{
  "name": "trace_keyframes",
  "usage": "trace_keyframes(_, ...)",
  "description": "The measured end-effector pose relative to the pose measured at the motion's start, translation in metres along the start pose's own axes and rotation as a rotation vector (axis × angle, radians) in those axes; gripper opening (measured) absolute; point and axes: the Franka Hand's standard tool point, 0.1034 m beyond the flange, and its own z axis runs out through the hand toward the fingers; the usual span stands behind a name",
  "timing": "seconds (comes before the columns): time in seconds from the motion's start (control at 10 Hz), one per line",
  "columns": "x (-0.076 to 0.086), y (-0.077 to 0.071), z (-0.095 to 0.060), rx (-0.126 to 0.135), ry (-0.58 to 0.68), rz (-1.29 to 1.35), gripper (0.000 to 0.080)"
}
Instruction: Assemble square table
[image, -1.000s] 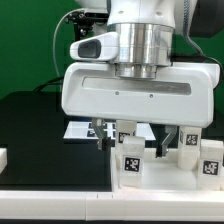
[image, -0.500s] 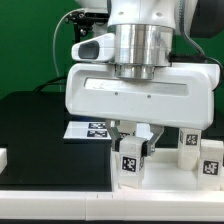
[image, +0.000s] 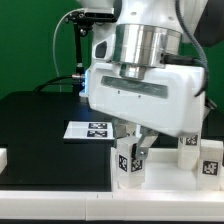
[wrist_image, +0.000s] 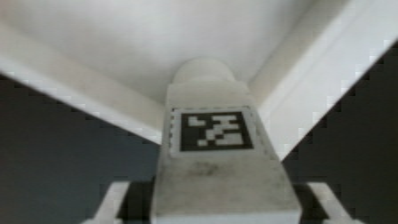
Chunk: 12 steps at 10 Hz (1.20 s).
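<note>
One white leg (image: 129, 160) sits between the fingers of the end effector (image: 131, 156), which has closed partway onto its sides and holds it upright. It is a short, chunky plastic piece with a black-and-white square tag on its face; in the wrist view the leg (wrist_image: 217, 140) fills the middle, tag toward the camera, its rounded tip against a white rimmed panel, the top (wrist_image: 107, 50). In the exterior view it hangs at about 6 o'clock, low over the white panel beside the black worktop (image: 40, 125). Two more tagged legs stand at roughly 4 o'clock: one (image: 188, 148) just behind, another (image: 210, 160) at the frame's edge. A marker board (image: 92, 129) lies flat on the worktop near the centre. A small white block (image: 3, 157) shows at 8 o'clock. Behind, the backdrop is green, with a black stand and cables at 11 o'clock.
</note>
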Motion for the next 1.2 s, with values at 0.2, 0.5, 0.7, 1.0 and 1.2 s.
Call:
trace_keyframes(0.2,-0.002,0.001,0.0,-0.016,-0.035,0.267,0.0284)
trace_keyframes(0.5,-0.011,0.0,0.0,0.015,-0.052,0.728,0.0284)
trace_keyframes(0.7,-0.011,0.001,0.001,0.023,-0.058,0.772,0.0284)
trace_keyframes(1.0,-0.013,0.005,0.001,-0.018,-0.056,0.344,0.0493)
trace_keyframes(1.2,-0.016,0.003,0.0,0.007,-0.049,0.15,0.0639)
